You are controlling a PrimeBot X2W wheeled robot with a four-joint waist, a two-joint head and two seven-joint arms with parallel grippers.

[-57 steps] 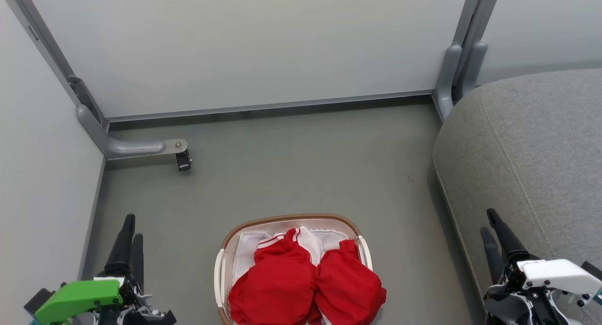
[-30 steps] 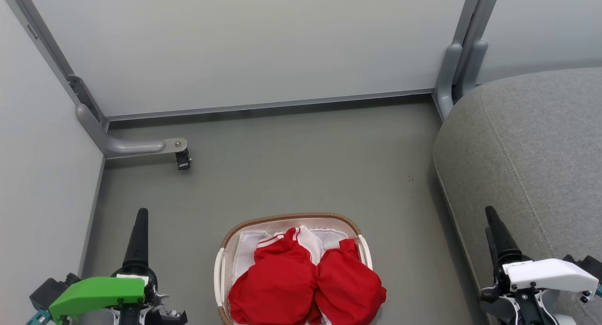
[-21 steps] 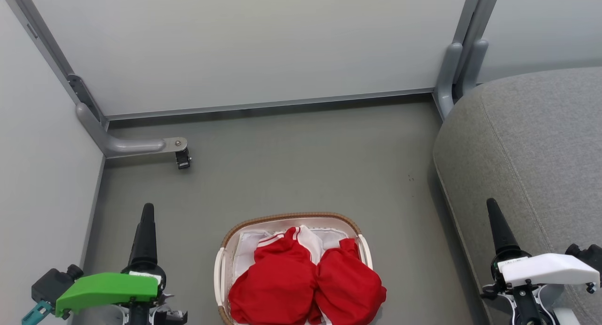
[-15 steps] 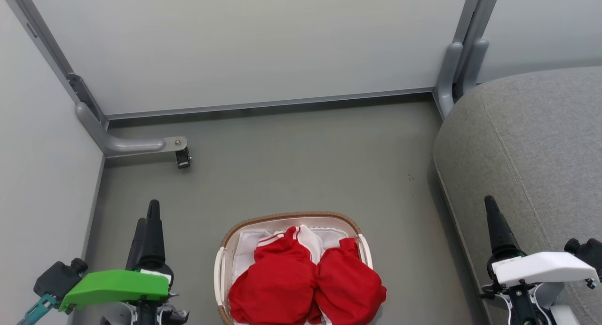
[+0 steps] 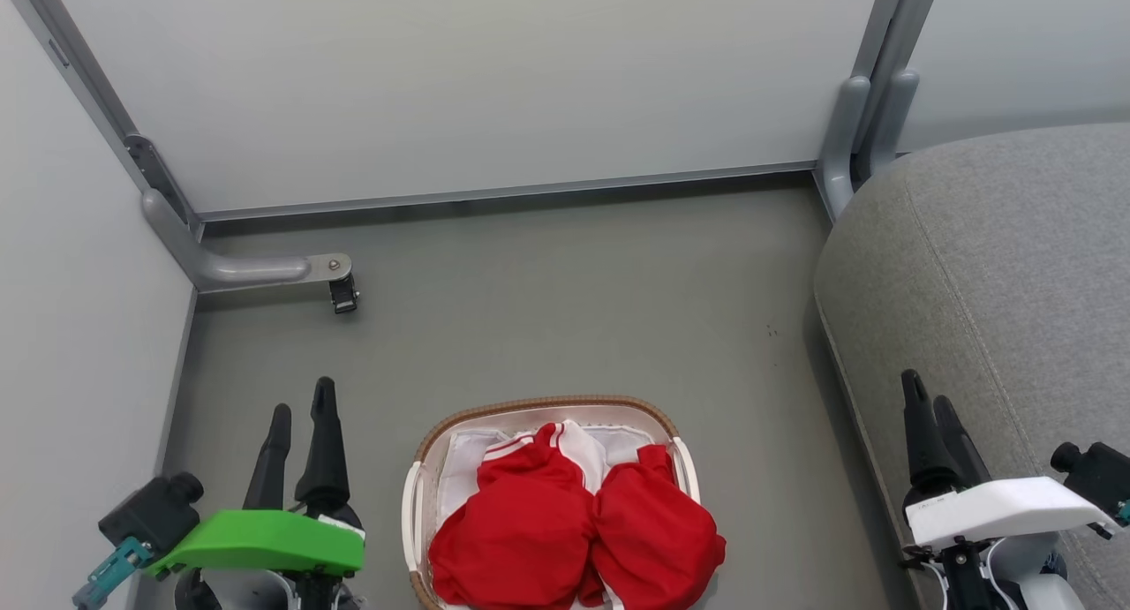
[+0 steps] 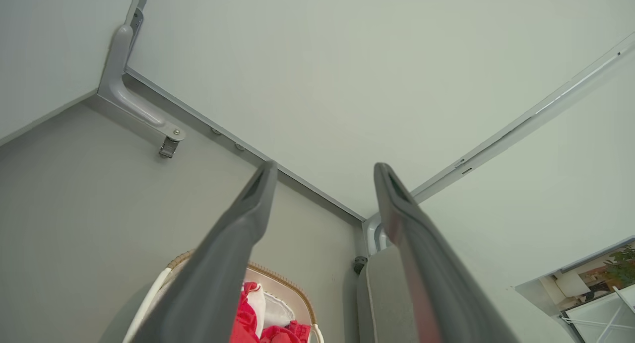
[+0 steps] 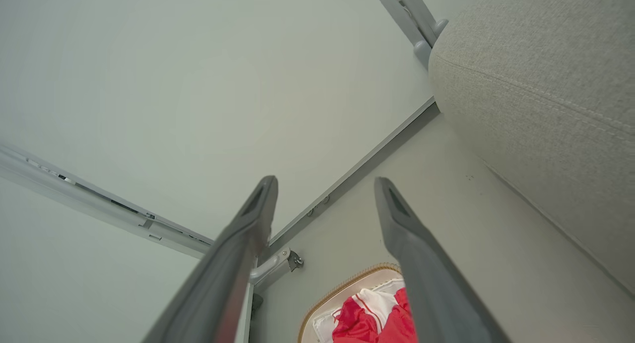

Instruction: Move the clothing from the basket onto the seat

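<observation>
Red white-striped clothing [image 5: 530, 530] fills the oval white brown-rimmed plastic basket [image 5: 547, 404]; left hand [image 5: 303, 395] and right hand [image 5: 925, 389] gape wide, both empty.

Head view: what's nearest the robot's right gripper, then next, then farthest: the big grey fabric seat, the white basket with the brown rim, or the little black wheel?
From the right gripper:
1. Big grey fabric seat, right beside it.
2. White plastic basket with brown rim, to its left.
3. Little black wheel, far off on the left side.
</observation>
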